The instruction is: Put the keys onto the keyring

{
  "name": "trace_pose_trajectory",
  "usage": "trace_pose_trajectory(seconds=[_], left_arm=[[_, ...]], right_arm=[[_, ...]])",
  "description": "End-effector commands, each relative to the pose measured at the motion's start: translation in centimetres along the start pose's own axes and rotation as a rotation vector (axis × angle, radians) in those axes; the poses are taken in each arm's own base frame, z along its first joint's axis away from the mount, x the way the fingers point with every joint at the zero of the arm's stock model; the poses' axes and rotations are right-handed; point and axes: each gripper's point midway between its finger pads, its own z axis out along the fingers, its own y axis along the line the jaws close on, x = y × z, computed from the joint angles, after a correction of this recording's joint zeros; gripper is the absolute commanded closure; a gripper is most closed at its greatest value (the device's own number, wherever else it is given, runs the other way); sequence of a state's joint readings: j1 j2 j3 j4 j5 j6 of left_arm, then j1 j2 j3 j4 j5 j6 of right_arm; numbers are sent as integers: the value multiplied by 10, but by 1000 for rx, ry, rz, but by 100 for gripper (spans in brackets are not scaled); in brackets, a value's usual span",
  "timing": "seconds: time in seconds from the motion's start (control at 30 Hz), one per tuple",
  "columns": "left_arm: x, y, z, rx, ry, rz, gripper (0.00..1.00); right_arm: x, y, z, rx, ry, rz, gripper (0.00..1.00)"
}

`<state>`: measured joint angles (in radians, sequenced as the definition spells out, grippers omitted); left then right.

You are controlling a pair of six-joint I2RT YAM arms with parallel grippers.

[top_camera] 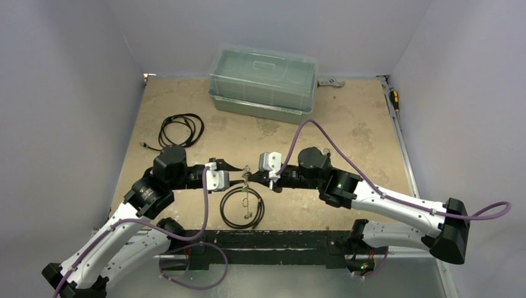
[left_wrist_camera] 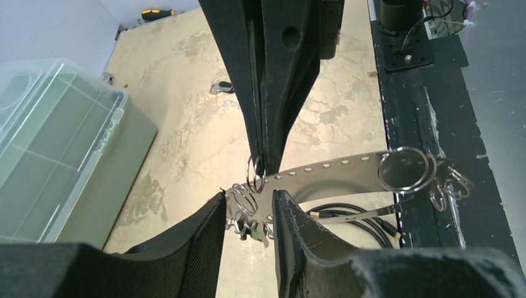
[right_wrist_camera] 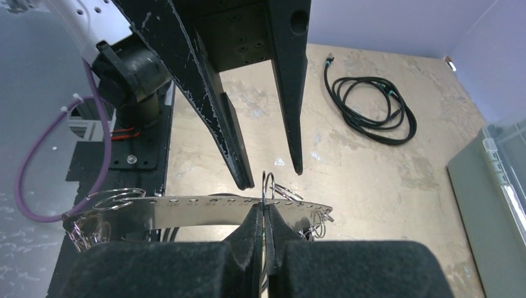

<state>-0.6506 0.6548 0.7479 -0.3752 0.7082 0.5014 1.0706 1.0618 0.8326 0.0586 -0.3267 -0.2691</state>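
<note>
Steel keyring (right_wrist_camera: 186,210), a perforated band, stretched from the gripper tips lengthwise back toward the base rail (left_wrist_camera: 428,112). Right gripper (right_wrist_camera: 265,211) was pinched on a split ring (right_wrist_camera: 268,181) at its end. Left gripper (left_wrist_camera: 249,197) stood spread around neighbouring rings.

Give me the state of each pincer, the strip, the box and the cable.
Left pincer: open, straddling the rings.
Right pincer: shut on a small ring.
Perforated strip: suspended between the pincers.
Box: lid closed.
Cable: coiled.
</note>
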Motion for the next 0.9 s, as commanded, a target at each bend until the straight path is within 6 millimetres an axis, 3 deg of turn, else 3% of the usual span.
trace_pose_trajectory(seconds=[0.0, 0.87], left_arm=[[-18, 4, -3, 22, -11, 66, 69], [-11, -4, 5, 100, 2, 36, 78]], right_arm=[[-27, -13, 4, 61, -36, -63, 100], [-20, -10, 11, 75, 3, -76, 100]])
